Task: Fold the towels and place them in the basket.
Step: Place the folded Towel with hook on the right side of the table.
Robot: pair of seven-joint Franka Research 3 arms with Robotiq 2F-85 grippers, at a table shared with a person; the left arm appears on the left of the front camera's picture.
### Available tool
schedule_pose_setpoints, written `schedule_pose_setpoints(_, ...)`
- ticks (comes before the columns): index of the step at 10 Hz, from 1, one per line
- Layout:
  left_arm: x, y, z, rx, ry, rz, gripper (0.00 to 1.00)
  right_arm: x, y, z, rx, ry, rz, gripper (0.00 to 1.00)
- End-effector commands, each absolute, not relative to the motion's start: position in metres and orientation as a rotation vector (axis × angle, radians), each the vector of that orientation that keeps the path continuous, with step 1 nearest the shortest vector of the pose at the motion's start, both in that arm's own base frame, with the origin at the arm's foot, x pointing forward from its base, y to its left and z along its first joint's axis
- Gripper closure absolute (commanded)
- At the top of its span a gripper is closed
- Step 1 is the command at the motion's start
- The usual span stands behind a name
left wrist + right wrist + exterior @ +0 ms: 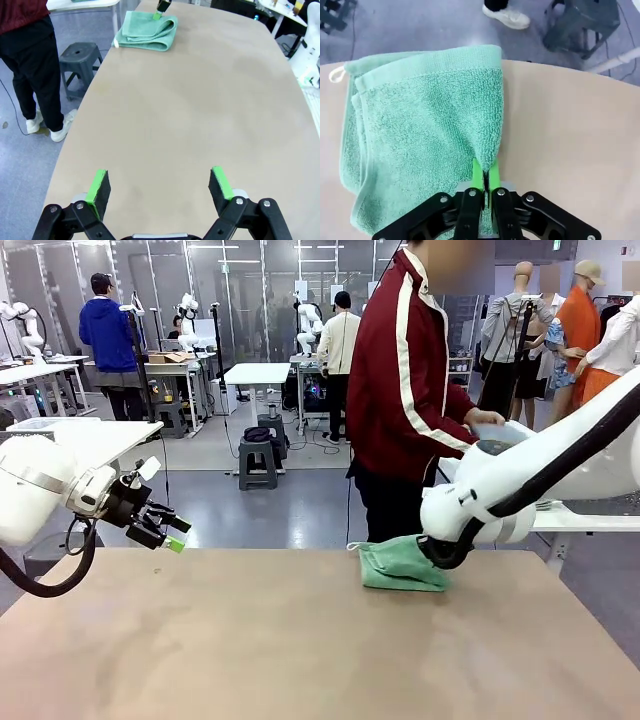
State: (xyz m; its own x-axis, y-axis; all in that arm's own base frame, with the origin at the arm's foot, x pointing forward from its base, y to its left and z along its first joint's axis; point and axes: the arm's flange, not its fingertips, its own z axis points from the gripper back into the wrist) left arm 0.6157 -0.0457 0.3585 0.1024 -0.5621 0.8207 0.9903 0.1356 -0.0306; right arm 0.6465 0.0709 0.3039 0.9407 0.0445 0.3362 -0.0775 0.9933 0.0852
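Jaws on the right arm (540, 470) are pinched shut on the right edge of the green towel (425, 125), the two green pads (478, 175) pressed together with a ridge of cloth drawn up between them. Left jaws stand wide apart with nothing between them, raised above the left part of the desk (200, 115) and aimed across it. The green towel lies folded in several layers at the far edge of the desk, right of the middle, in front of a person (410, 390). Its long axis runs along that far edge, and one short end, with a small white loop (337, 75) at its corner, points toward the left side of the desk. At that end the stacked layers show as separate rounded folds. The cloth is mint-green terry with a fine looped pile and a flat woven band along one edge. The desk is a smooth, matte, pale tan sheet with a gently curved far edge. Grey floor lies beyond it, with a dark grey plastic stool (80, 55) close to the desk's far edge. The person stands there in a dark red jacket with a white stripe, black trousers and pale shoes. Farther back are white tables, cables on the floor and other people.
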Motion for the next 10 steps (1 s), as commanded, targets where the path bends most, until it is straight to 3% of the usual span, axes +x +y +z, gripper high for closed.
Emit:
schedule_pose_setpoints(1, 0.615, -0.046, 0.360, -0.712, -0.768, -1.299, 0.00, 0.658, 0.051, 0.315, 0.023, -0.305, 0.101, 0.95)
schedule_pose_setpoints(3, 0.615, -0.046, 0.360, -0.712, -0.768, -1.299, 0.00, 0.659, 0.041, 0.315, 0.007, -0.354, 0.097, 0.95)
schedule_pose_setpoints(8, 0.615, -0.046, 0.360, -0.712, -0.768, -1.299, 0.00, 0.655, 0.042, 0.314, 0.047, -0.301, 0.080, 0.95)
schedule_pose_setpoints(10, 0.615, -0.046, 0.360, -0.712, -0.768, -1.299, 0.00, 0.660, 0.033, 0.314, -0.061, -0.251, 0.181, 0.95)
